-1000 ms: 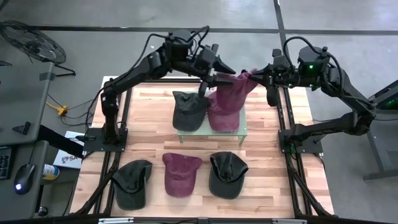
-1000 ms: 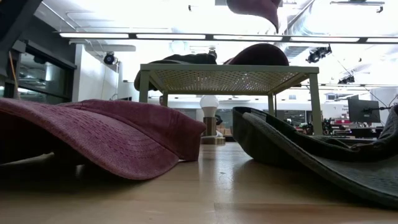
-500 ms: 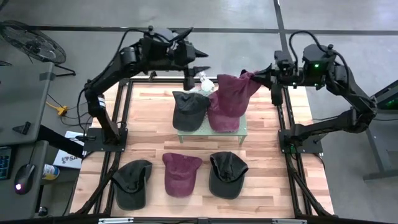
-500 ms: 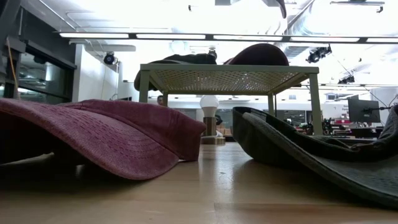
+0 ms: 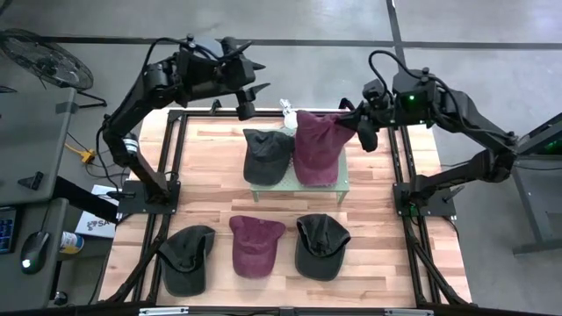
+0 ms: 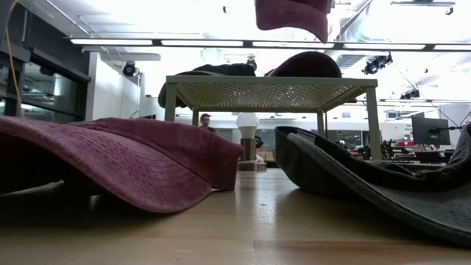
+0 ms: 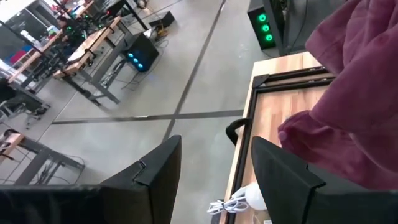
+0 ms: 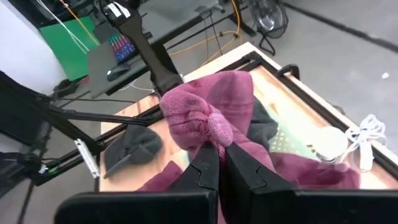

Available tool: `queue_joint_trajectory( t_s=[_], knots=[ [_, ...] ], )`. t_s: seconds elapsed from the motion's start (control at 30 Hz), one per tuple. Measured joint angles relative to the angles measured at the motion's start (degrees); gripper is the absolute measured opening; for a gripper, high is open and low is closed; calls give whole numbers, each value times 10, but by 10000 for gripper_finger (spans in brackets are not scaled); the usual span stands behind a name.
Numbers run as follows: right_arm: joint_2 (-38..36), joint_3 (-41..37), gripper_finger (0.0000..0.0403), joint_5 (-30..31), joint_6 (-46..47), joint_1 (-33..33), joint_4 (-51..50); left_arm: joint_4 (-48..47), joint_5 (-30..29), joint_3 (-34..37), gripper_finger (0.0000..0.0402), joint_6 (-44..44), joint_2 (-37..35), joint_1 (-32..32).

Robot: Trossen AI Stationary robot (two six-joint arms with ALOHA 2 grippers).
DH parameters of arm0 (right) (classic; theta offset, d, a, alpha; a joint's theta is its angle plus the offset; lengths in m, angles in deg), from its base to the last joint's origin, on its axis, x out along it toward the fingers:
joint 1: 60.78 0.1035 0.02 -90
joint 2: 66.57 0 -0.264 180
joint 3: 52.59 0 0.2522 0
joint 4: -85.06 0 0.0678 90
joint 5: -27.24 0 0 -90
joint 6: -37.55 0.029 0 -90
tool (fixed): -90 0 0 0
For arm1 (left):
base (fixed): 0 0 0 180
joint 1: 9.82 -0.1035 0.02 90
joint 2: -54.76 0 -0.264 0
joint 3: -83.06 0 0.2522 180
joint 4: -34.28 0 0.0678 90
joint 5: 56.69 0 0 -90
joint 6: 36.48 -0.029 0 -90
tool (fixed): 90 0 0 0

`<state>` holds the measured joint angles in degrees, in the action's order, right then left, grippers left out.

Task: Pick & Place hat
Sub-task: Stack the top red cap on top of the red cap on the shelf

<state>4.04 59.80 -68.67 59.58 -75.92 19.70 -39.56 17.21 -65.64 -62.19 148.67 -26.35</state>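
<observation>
My right gripper (image 5: 353,119) is shut on a maroon hat (image 5: 316,132) held above the right half of a green mesh stand (image 5: 299,186). In the low view this hat (image 6: 291,15) hangs clear above a second maroon hat (image 6: 305,65), which lies on the stand beside a dark hat (image 5: 266,154). My left gripper (image 5: 248,96) is open and empty. It is raised over the table's far left, away from the hats; its wrist view (image 7: 214,180) shows the held hat (image 7: 360,93) off to one side. My right gripper pinches bunched cloth of the hat's crown between its two fingers, right beside the top button (image 8: 217,127). The fingers (image 8: 205,168) come from the table's right, slanting down. The hat hangs from them toward the left, slack and clear of the stand and of the hats on it.
Three more hats lie in a row near the table's front edge: dark (image 5: 187,254), maroon (image 5: 255,244), dark (image 5: 320,246). A white bulb-like object with a cord (image 5: 285,109) lies behind the stand. Black frame rails (image 5: 176,158) run along both sides of the table.
My left gripper has drawn back from the held hat toward the table's far left, staying open. My right gripper has carried the maroon hat a little toward the table's left. In the low view the hat first rose almost out of sight and now hangs lower again.
</observation>
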Motion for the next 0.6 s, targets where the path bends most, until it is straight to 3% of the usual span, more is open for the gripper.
queue_joint_trajectory(
  t_s=[0.37, 0.6],
  knots=[
    [3, 0, 0, -16, 11, 19, -13, -4, -3, 0, 190, -10, -5, 0],
    [3, -1, 0, 8, 21, 41, -40, -4, -3, 0, 190, -10, -5, 0]
  ],
)
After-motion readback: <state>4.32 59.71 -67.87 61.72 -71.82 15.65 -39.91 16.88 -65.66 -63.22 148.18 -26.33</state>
